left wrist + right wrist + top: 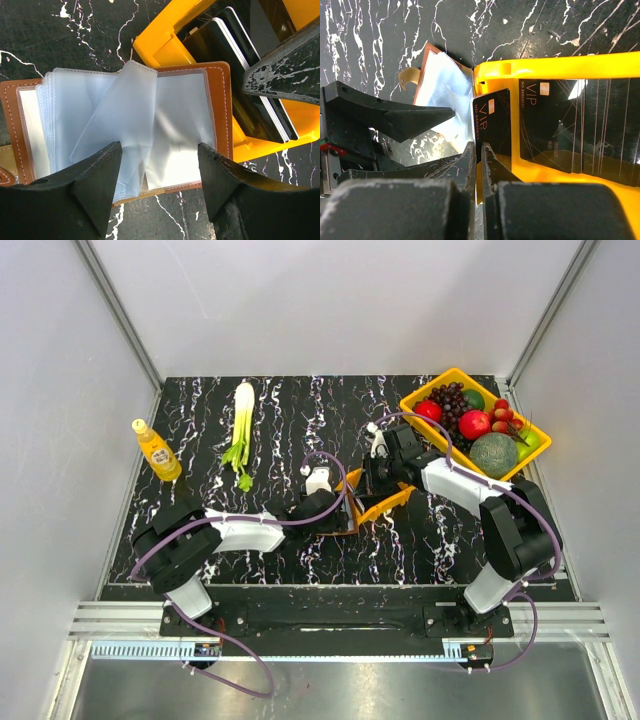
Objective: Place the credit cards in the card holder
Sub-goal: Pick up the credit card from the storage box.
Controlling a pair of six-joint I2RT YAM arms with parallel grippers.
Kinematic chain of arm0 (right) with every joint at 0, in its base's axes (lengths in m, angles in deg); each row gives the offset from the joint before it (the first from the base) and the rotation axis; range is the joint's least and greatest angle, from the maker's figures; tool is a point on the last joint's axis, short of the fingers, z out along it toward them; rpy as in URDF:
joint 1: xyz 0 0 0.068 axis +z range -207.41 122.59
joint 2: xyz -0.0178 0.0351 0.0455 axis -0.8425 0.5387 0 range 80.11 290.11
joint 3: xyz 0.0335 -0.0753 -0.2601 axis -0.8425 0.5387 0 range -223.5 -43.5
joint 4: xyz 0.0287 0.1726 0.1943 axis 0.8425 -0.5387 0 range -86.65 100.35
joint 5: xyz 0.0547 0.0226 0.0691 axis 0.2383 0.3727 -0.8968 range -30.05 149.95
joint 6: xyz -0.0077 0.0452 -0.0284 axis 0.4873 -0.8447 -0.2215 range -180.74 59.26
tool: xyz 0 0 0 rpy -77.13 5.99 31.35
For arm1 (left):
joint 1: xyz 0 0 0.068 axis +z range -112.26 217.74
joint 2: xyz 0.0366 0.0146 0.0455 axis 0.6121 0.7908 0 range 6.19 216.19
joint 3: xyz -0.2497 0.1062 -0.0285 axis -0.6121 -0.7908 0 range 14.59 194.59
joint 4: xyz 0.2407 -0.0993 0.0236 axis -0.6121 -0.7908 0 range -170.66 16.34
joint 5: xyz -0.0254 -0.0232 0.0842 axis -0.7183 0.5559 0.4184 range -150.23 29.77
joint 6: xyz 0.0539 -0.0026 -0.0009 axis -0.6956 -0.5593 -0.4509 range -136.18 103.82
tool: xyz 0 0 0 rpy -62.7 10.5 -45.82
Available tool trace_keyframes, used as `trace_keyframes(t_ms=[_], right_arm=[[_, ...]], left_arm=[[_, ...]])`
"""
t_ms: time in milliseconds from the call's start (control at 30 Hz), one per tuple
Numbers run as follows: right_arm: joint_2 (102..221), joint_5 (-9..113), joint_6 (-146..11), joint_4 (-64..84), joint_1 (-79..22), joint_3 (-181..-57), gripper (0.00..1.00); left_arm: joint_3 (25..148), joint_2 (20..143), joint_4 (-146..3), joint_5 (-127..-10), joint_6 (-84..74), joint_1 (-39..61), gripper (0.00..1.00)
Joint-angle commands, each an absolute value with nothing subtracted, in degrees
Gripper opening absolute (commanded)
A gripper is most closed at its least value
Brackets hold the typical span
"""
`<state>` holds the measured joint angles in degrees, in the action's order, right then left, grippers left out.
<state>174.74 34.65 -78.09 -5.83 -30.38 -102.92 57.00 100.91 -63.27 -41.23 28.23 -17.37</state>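
The card holder (pixel 222 110) lies open on the marble table, brown with clear plastic sleeves (pixel 175 100) fanned up. My left gripper (pixel 160 146) is open, one finger on each side of the sleeves' near edge, gripping nothing. Right beside the holder stands the small orange bin (pixel 170 35) with black credit cards (pixel 235 65) in it. My right gripper (pixel 477 146) is shut on one black VIP credit card (pixel 495 120) by its near edge, at the bin's wall next to the card holder (pixel 445 90). More cards (pixel 555 125) lie flat in the bin (pixel 560 65).
A yellow tray (pixel 425 400) of fruit stands at the back right. At the left edge stands a yellow bottle (pixel 157 450), with a leek (pixel 241 430) at the back. Both grippers (pixel 335 510) (pixel 378 480) crowd together at the orange bin (pixel 385 502).
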Motion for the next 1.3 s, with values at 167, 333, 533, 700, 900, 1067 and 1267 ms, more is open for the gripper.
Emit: trace_keyframes(t_ms=[167,333,533,700,900,1067,1267], right_arm=[[176.43,25.94,-81.92,-2.30,-29.72,-102.47,0.00],[174.51,30.05,-83.33,-1.86,-30.07,-102.12,0.00],[169.14,37.96,-82.54,-1.78,-30.60,-102.03,0.00],[168.70,36.49,-82.01,-2.83,-30.69,-102.74,0.02],[171.95,46.49,-80.09,-7.31,-29.11,-103.01,0.03],[174.85,40.10,-79.55,-7.23,-28.32,-103.62,0.03],[173.18,31.92,-82.80,-2.48,-28.23,-101.95,0.07]], left_arm=[[57.39,103.75,-66.63,-44.15,28.21,-17.11,0.67],[57.39,103.67,-66.98,-44.06,28.21,-17.19,0.67],[57.12,103.40,-66.80,-43.89,28.21,-17.19,0.67],[57.21,103.31,-66.89,-43.97,28.21,-17.11,0.67],[57.21,103.31,-66.89,-43.97,28.12,-17.11,0.67],[57.39,103.31,-66.98,-43.97,28.03,-17.19,0.67],[57.83,103.40,-67.51,-43.89,27.95,-17.10,0.67]])
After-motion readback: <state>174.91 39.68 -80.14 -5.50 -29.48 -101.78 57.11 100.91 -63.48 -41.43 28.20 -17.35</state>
